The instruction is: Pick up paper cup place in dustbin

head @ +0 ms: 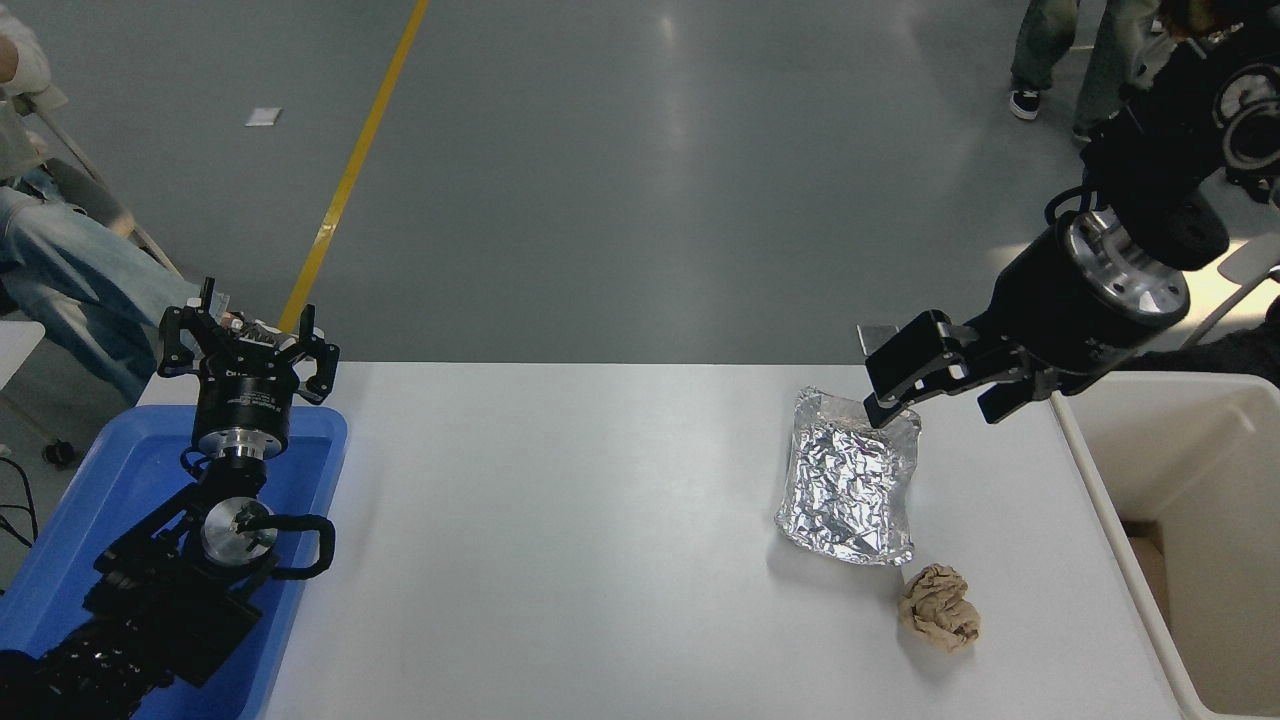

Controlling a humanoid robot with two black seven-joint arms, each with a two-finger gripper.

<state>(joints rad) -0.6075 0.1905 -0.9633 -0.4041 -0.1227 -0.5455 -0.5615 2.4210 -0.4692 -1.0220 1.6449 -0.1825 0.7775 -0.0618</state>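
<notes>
Though you are sent for a cup, none shows on the tabletop (600, 520).
Cup: not in view; you cannot tell from here whether it lies in the bin, whose floor is mostly out of frame.
Bin (1085, 460): at the right edge, beside the tabletop.
Right gripper (935, 395): above the foil tray's (850, 480) far corner, fingers (890, 372) parted, holding nothing.
Left gripper (245, 345): parked over the blue tray (90, 490), fingers spread wide.
Paper ball (938, 606): just beside the foil, near side.
Risk: with no cup visible, you could close on foil or ball, the wrong item.
Risk: descending here, the fingers may crush or drag the light foil.
</notes>
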